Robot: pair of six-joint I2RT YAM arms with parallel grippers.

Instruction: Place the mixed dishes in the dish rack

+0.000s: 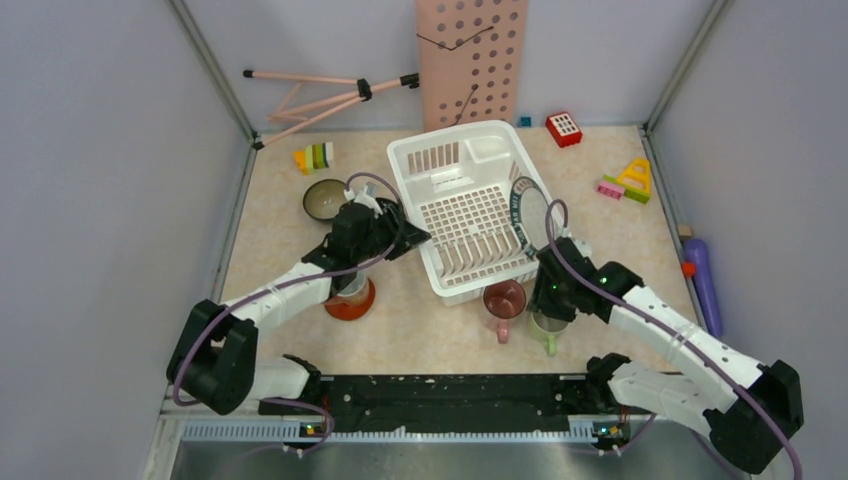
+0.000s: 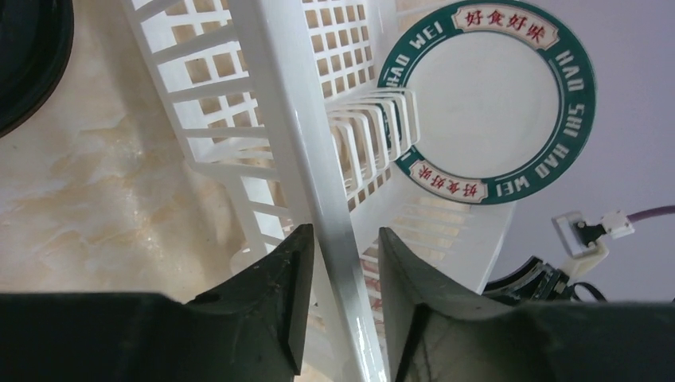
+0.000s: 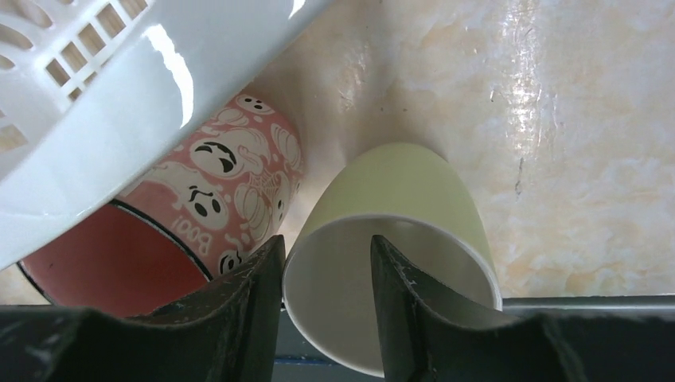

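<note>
Left gripper (image 2: 346,233), we see, straddles the dish rack (image 2: 271,119) wall; right gripper (image 3: 326,240) spread, straddling the pale green mug (image 3: 398,191) rim beside the rack.

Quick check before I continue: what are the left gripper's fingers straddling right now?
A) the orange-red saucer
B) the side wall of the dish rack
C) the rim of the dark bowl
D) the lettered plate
B: in the left wrist view, the left gripper has one finger on each side of the dish rack's white wall, and the lettered plate stands well beyond the fingers.
</note>
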